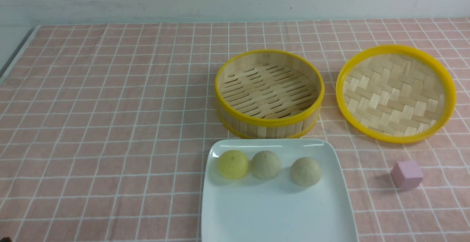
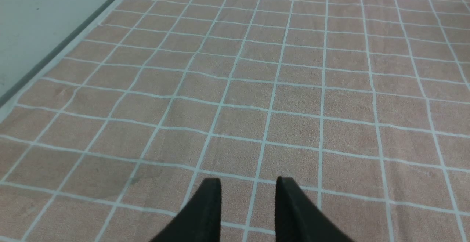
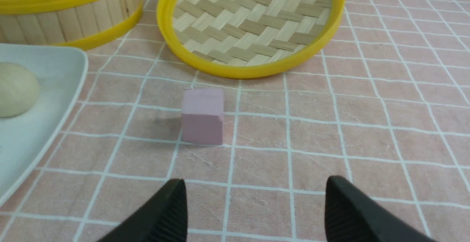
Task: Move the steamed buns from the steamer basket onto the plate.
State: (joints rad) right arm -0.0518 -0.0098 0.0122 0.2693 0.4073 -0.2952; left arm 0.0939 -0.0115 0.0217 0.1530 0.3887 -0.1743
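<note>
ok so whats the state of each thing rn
steamer basket: empty, upright
woven lid: off the basket
plate: holds all three buns
yellow bun: on plate
middle bun: on plate
right bun: on plate
left gripper: open, empty
right gripper: open, empty

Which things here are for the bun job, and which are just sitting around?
For the job: steamed buns, all three on the plate; steamer basket, now without buns; its woven lid.

Just lying about: pink cube, checked tablecloth.
</note>
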